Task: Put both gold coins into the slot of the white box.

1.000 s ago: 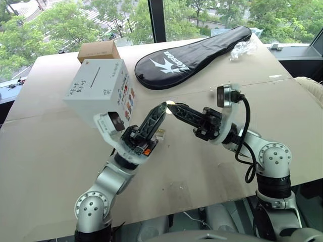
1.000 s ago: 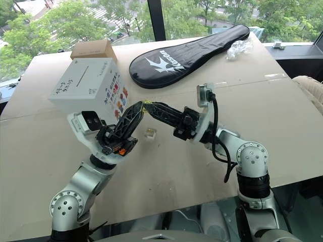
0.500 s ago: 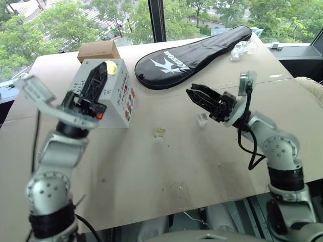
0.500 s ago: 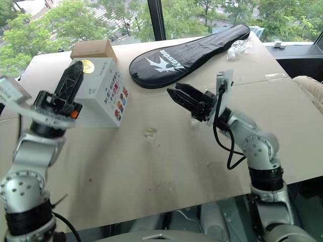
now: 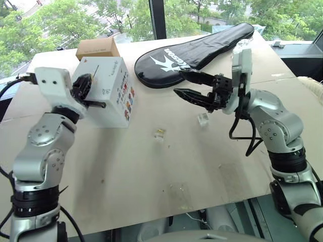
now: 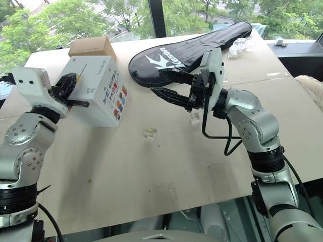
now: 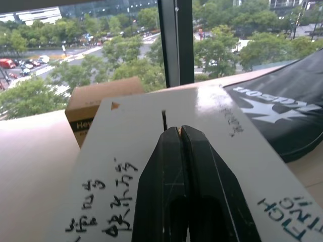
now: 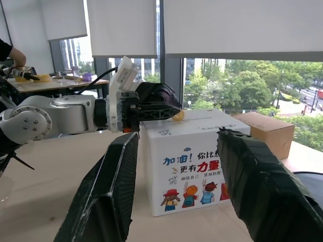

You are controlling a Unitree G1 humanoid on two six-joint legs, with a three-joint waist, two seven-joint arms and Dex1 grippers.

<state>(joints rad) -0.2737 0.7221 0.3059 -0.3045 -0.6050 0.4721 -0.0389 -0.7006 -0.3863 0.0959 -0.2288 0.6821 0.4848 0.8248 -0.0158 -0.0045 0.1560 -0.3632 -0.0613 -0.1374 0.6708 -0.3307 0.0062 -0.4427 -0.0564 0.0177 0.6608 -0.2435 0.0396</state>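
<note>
I see L end effector (image 8: 169, 108) clenched on gold coin (image 8: 177, 116) just over white box (image 5: 108, 96), beside slot (image 7: 163, 119). R end effector (image 5: 184, 84) released, empty, well apart.

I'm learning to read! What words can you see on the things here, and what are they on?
"加油!" and "更有力量": printed on the white box side, above the little cartoon pictures.
"FIGH...": cut off, on the white box.
Dark handwriting on the box top: not clear enough to read.
White logo lettering on the black racket bag: too blurred.
"He...": cut off, on the brown box.
</note>
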